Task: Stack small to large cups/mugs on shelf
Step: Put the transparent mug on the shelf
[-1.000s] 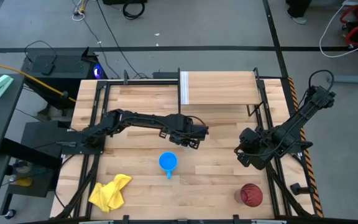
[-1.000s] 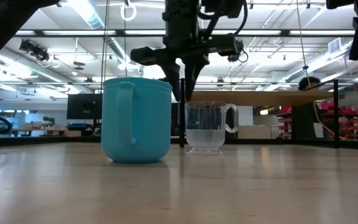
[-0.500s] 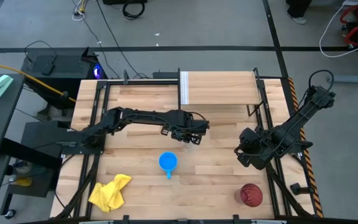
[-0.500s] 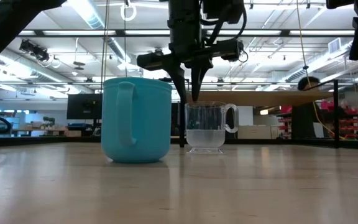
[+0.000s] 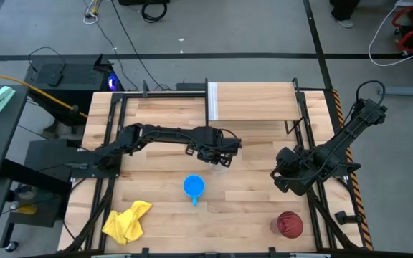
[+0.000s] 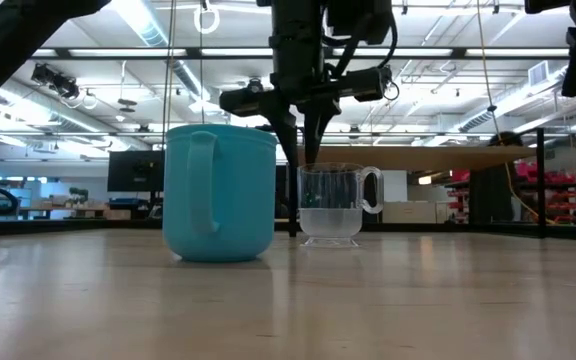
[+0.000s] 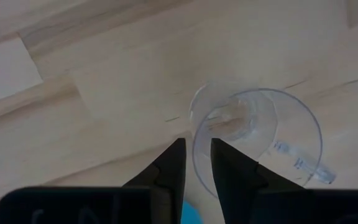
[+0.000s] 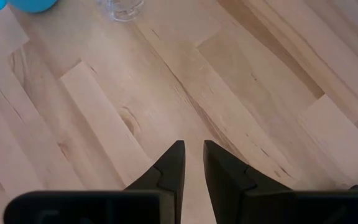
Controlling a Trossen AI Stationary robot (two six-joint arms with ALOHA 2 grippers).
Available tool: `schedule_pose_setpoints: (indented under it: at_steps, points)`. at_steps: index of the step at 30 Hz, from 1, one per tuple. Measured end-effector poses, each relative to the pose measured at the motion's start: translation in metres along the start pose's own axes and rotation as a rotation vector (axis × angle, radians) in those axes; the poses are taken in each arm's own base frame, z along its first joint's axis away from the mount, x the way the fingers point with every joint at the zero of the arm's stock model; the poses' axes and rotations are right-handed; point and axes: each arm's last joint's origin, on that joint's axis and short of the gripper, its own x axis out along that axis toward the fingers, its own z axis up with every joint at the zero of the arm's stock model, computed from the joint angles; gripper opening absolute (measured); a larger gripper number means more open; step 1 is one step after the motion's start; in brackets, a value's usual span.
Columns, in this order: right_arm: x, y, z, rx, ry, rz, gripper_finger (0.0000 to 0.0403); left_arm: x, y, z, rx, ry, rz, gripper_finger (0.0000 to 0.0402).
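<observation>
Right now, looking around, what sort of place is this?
Probably a robotics lab or workshop in a large industrial hall. The low view shows exposed ceiling lights and distant benches; the high view shows a wooden table on a bare grey floor with loose cables.

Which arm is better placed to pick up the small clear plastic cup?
The left. Its claw hangs right above the small clear plastic cup, fingers at the rim. The right claw waits farther away over bare wooden tabletop.
</observation>
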Motion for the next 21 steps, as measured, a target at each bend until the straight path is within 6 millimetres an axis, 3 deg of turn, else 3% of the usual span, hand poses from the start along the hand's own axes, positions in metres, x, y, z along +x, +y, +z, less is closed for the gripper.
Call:
schedule_pose_setpoints:
  at_steps: [14,21]
  points:
    - [0.0,0.0,0.0,-0.003,0.0,0.0,0.0066,0.012,-0.002,0.0,0.035,0.037,0.01,0.0078]
    - [0.0,0.0,0.0,-0.003,0.0,0.0,0.0066,0.012,0.0,0.005,0.061,0.035,0.014,0.0044]
